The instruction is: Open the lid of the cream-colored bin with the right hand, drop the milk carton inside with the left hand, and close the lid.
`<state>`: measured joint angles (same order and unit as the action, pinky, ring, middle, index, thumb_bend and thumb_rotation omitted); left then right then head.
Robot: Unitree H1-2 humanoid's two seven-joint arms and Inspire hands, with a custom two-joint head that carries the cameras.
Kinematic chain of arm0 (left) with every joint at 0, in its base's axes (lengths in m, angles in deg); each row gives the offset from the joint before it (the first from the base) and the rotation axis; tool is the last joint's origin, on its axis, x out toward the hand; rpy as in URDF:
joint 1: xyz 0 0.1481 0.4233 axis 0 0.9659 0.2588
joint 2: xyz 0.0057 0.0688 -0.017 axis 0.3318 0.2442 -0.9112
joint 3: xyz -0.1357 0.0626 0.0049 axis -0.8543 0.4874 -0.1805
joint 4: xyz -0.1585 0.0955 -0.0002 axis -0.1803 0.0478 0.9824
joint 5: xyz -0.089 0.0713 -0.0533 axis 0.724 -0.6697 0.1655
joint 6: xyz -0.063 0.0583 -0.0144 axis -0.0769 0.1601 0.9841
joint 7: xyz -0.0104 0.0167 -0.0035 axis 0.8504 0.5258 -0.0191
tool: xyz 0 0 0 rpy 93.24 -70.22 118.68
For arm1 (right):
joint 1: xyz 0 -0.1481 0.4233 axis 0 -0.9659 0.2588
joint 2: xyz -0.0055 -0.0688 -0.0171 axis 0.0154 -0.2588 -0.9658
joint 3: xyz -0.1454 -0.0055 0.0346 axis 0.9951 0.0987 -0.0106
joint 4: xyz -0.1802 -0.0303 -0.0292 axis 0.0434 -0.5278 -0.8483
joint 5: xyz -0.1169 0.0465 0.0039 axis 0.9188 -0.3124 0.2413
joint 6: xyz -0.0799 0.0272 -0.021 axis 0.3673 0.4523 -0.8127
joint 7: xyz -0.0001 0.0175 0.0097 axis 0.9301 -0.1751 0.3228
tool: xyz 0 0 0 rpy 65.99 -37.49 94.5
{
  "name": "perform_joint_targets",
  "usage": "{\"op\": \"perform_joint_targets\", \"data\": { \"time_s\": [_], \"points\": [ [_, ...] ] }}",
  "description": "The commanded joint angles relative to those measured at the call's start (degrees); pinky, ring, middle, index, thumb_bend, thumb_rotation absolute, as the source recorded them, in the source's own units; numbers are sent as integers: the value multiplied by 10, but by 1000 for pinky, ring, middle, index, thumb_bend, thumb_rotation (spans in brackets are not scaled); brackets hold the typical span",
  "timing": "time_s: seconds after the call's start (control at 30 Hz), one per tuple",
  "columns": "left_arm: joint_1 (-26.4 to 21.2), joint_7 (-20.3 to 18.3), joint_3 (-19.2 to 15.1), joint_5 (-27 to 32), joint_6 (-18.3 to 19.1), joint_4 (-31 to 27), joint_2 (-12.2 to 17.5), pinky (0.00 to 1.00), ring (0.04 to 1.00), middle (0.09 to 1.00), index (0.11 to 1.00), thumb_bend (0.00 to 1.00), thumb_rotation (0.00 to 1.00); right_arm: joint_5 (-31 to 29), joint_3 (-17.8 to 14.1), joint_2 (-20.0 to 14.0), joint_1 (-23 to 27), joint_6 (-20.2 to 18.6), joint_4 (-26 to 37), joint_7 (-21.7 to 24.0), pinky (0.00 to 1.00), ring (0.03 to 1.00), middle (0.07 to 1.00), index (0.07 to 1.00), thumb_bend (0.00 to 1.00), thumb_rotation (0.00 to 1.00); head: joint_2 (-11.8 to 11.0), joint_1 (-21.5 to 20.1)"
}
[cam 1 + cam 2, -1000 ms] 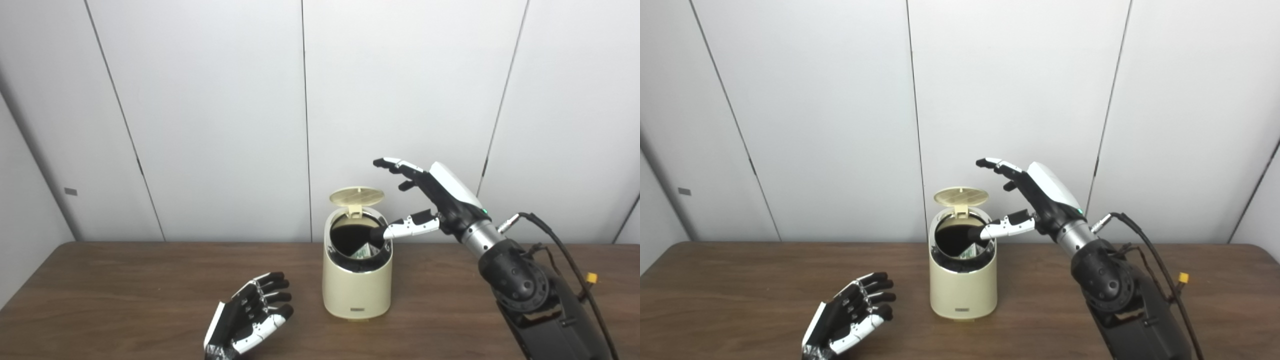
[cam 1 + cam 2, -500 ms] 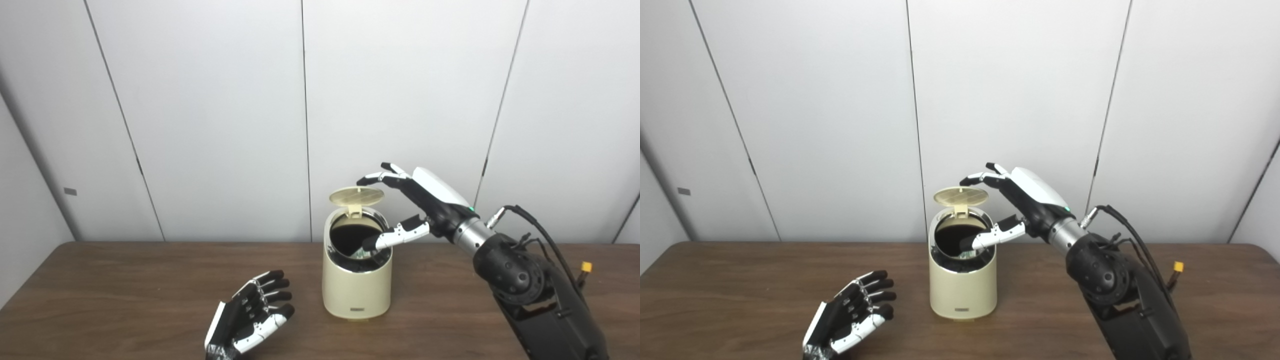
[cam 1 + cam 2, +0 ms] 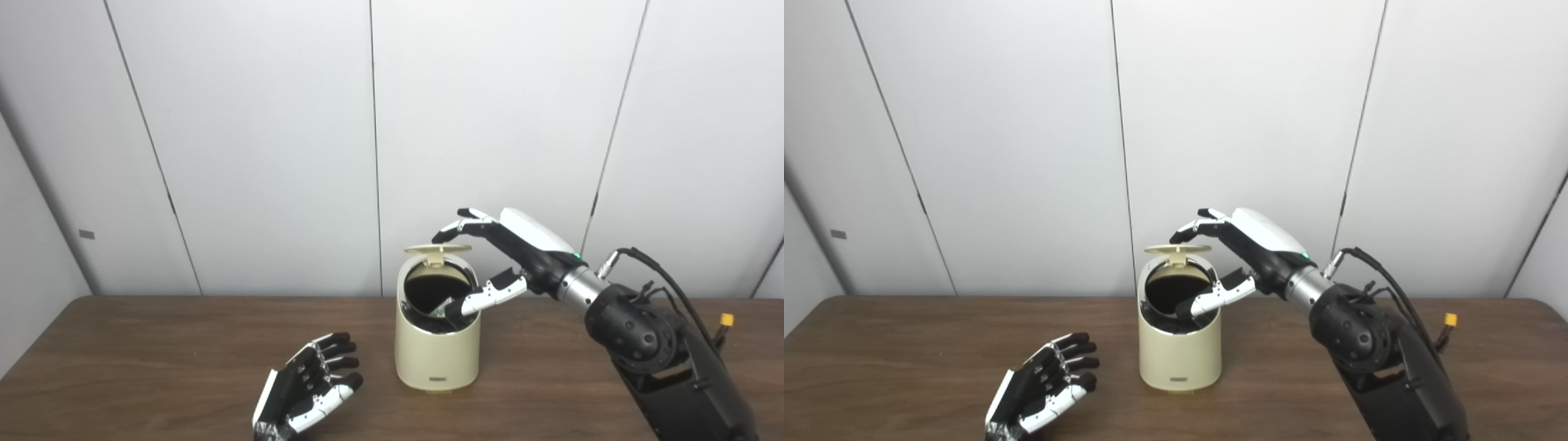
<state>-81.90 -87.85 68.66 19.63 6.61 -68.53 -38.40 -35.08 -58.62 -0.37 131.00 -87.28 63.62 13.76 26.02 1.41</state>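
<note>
Left eye view: the right hand reaches in from 3 o'clock, spread wide and holding nothing. Its fingertips curl down onto or just over the upper edge of the lid; whether they touch cannot be told. Its thumb lies across the bin's rim at 3 o'clock. The cream-colored bin stands upright near the middle of the table, long axis vertical: a smooth, rounded plastic body, narrowing slightly upward, with a shiny ring about a dark round mouth. The thin round lid, hinged at 12 o'clock, is raised and tipped nearly level, seen almost edge-on. Inside the mouth, toward 5 o'clock, a pale printed corner of the milk carton shows; its axis cannot be told. The left hand rests at 8 o'clock of the bin, well apart, palm up, black-and-white fingers loosely spread and empty. The table has a dark wood-grain top.
</note>
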Motion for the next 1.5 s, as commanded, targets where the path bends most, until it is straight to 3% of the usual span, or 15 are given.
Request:
{"op": "perform_joint_targets", "data": {
  "time_s": [0.0,0.5,0.9,1.03,1.17,1.27,1.47],
  "points": [
    [-22,2,0,-8,-17,-21,1,520,674,732,756,703,156,-2,-4,-9,22,14,20,-1,858,971,795,735,865,454,0,1],
    [-22,1,0,-14,-14,-26,0,508,669,727,753,716,174,14,-2,-18,6,-8,65,30,834,964,796,747,839,424,12,5],
    [-19,-1,-2,-8,0,-40,0,504,666,723,750,726,175,31,7,-20,-26,12,85,30,864,953,782,736,861,450,23,3],
    [-18,-2,-2,-5,5,-42,0,507,670,726,753,701,147,33,6,-21,-35,24,87,28,969,945,773,737,860,460,26,1],
    [-19,-3,-2,-3,5,-41,1,512,670,727,755,706,151,28,5,-22,-41,21,92,34,999,951,761,738,860,459,28,1],
    [-19,-5,-3,1,5,-39,1,513,671,725,755,706,149,24,5,-22,-46,14,99,41,1000,964,770,743,852,448,28,1],
    [-18,-4,-2,-1,11,-44,0,512,672,724,756,705,152,32,8,-24,-53,-3,109,55,901,984,793,755,849,442,30,2]
  ]
}}
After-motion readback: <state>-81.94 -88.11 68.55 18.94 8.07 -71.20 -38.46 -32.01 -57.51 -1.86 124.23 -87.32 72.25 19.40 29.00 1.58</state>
